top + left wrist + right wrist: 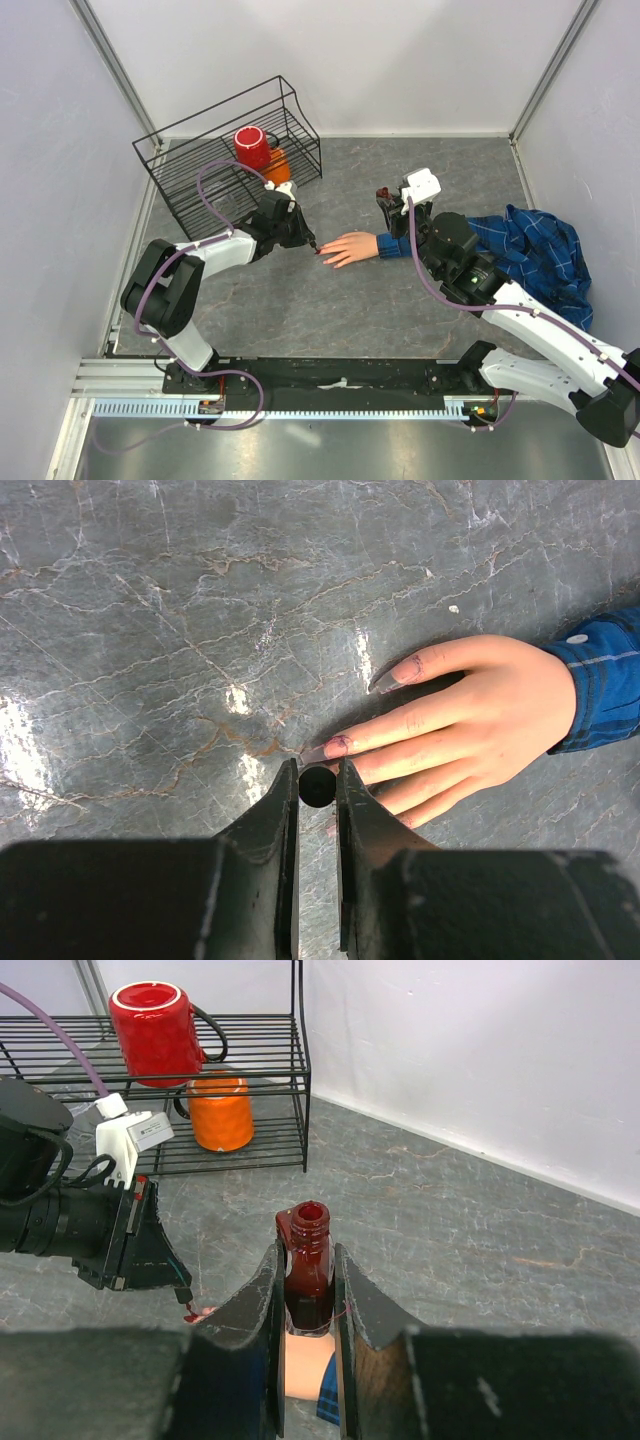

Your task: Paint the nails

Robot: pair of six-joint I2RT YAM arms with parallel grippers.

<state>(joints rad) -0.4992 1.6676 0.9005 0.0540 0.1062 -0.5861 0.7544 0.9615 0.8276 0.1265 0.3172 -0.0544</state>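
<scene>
— What is met just ahead of the left jaws?
— The fake hand (480, 720): its fingers lie at the tips and off to the right. The gap between the jaws is filled by a brush (317, 786). Bare tabletop (150, 630) is left ahead and to the left.
— And around the right jaws?
— Their gap is taken up by an open bottle (308, 1260), with the hand's wrist beneath. Ahead-left, the way is blocked by the left arm (60, 1215), with a wire rack (250, 1060) holding a red mug (155, 1030) and an orange mug (222, 1110) beyond it. Ahead-right, open tabletop is found up to the wall (480, 1050).

— What is seen at the back left?
— A black wire rack (185, 170) is seen there. A red mug (251, 146) is kept on its upper shelf, an orange mug (275, 164) just below.
— And at the right?
— A blue plaid cloth (535, 250) is bunched on the grey marbled table (400, 310).
</scene>
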